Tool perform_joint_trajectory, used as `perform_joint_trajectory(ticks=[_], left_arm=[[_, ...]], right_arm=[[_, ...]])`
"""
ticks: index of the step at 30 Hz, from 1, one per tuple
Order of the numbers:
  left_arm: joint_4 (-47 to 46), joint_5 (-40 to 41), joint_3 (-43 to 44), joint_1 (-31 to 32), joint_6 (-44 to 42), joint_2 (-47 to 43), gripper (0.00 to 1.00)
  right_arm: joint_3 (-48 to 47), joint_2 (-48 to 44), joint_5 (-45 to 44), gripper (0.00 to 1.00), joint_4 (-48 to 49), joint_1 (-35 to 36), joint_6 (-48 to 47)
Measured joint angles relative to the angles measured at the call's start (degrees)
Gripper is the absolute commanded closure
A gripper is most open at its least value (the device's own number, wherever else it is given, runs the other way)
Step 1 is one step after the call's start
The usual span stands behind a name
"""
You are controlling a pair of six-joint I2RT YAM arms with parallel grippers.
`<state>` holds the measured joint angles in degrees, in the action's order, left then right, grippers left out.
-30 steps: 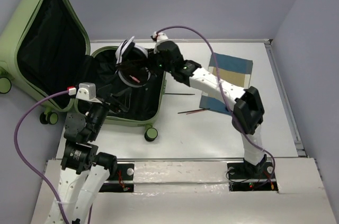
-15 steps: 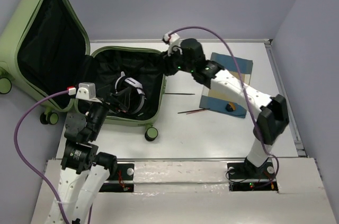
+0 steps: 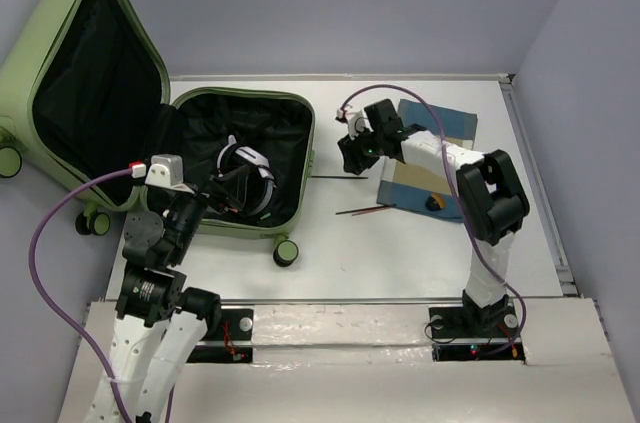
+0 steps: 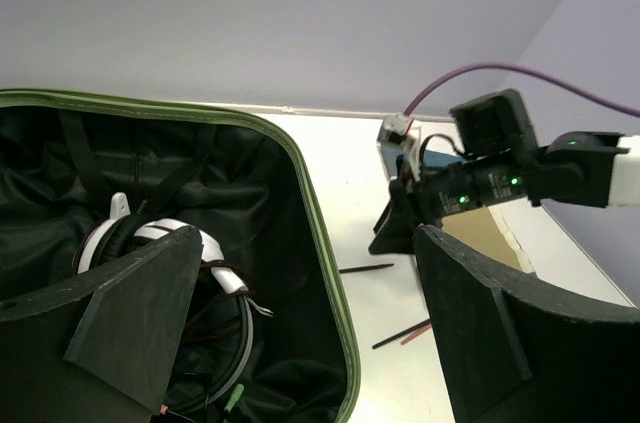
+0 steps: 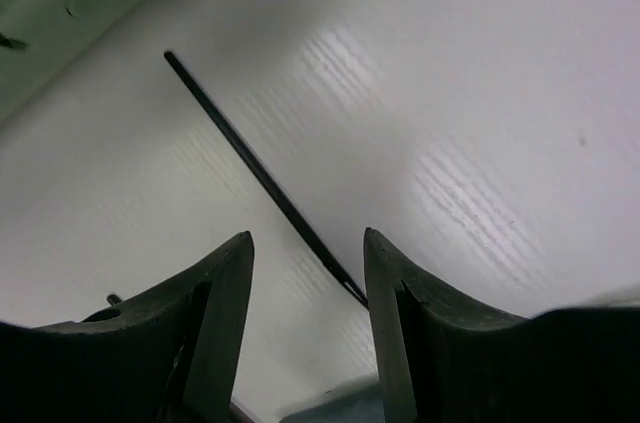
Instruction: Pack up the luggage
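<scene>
Left gripper (image 4: 305, 253), nearest the arm bases, hangs over the near end of the luggage (image 3: 250, 226), jaws spread wide with nothing between them. Luggage lies open on the left side of the table (image 3: 400, 253), lid tilted back to the left, black lining exposed. A white-and-black headset (image 3: 250, 168) rests in the lower half. Right gripper (image 5: 308, 236) hovers low just right of the luggage, jaws apart and empty, above a thin black stick (image 5: 250, 161). Beyond lies a blue-and-tan mat (image 3: 440, 128).
</scene>
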<state>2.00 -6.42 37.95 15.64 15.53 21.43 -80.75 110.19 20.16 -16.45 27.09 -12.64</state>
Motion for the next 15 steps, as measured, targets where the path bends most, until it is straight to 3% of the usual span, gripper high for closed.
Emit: perform_joint_trajectory(ticks=[15], left_arm=[[0.0, -1.1, 0.0, 0.0, 0.0, 0.2, 0.01]], right_arm=[[-4.7, 8.4, 1.0, 0.44, -6.3, 0.8, -3.5]])
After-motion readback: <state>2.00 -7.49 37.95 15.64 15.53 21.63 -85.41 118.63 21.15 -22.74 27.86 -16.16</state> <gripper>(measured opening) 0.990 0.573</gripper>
